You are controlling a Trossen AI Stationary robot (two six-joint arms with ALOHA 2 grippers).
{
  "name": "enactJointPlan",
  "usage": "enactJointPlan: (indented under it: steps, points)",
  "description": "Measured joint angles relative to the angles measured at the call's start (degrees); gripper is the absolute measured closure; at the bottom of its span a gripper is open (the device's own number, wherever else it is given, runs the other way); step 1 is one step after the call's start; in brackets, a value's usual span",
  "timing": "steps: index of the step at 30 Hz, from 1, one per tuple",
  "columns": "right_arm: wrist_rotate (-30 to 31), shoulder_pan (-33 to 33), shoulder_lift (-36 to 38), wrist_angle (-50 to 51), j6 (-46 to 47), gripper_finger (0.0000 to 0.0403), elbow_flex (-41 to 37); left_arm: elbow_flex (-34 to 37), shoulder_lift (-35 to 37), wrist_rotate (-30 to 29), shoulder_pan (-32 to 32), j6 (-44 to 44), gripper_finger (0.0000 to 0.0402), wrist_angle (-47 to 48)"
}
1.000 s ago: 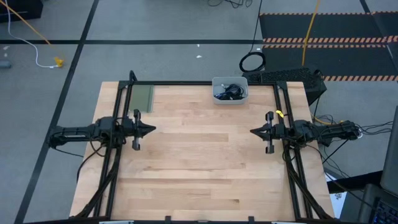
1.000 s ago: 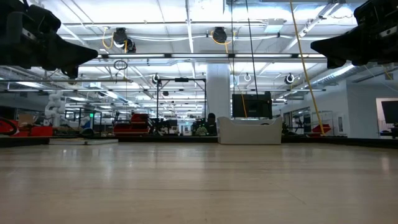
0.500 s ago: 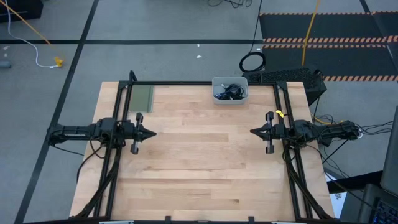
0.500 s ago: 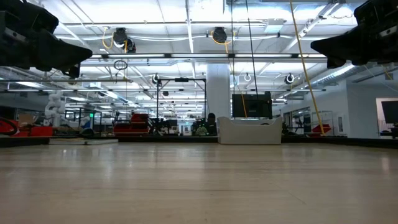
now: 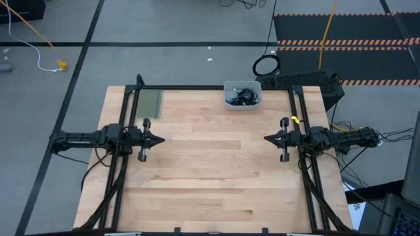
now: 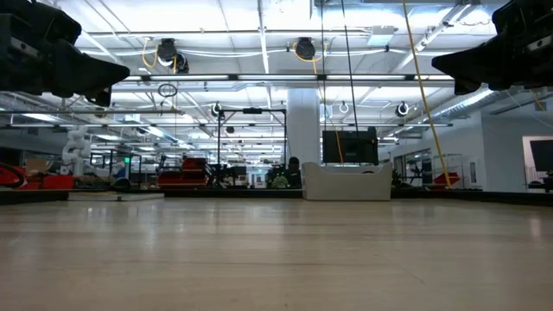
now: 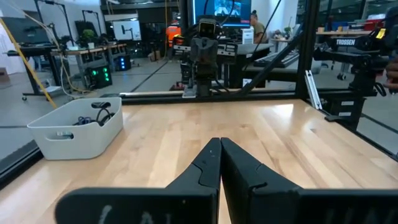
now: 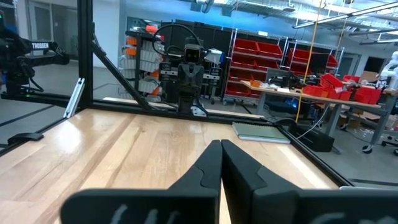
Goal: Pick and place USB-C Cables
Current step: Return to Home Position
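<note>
Dark coiled USB-C cables [image 5: 240, 96] lie inside a white bin [image 5: 228, 103] at the middle of the table's far edge. The left wrist view also shows the cables [image 7: 93, 114] in the bin [image 7: 74, 133]. I cannot make out the blue-purple cable. My left gripper [image 5: 161, 139] hovers shut over the table's left side, pointing right; its fingertips [image 7: 219, 142] meet. My right gripper [image 5: 266, 138] hovers shut over the right side, pointing left, fingertips [image 8: 221, 144] together. Both are well short of the bin and hold nothing.
A green pad [image 5: 151, 103] lies at the far left corner, also in the right wrist view [image 8: 261, 132]. A black frame [image 5: 197, 88] runs along the far edge and both sides. A large black cable ring [image 5: 266, 65] lies on the floor beyond the table. Bare wood [image 5: 210, 164] spans the middle.
My left gripper has shifted a little toward the table's near edge and stayed shut. The right arm and the bin have kept still.
</note>
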State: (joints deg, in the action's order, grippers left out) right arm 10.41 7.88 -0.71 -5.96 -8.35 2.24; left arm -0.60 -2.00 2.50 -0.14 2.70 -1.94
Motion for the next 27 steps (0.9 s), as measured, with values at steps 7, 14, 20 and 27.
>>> enactJointPlan:
  steps: [7,14,20,27]
  points:
    - [5.6,-0.7,-0.2,1.3,-1.3,0.0403,0.0,0.0,0.0,0.0,0.0,0.0,0.0392,-0.2]
    - [2.4,-5.6,-1.7,2.1,-2.2,0.0403,-0.4,0.0,0.0,-0.1,0.1,0.9,0.0392,-3.2]
    - [-0.1,-8.9,-1.8,2.1,0.3,0.0403,-1.2,0.0,0.0,-0.1,0.1,1.5,0.0392,-3.9]
    - [-0.2,-8.9,-1.3,1.8,0.5,0.0403,-1.4,0.0,0.0,-0.1,0.1,1.5,0.0392,-3.9]
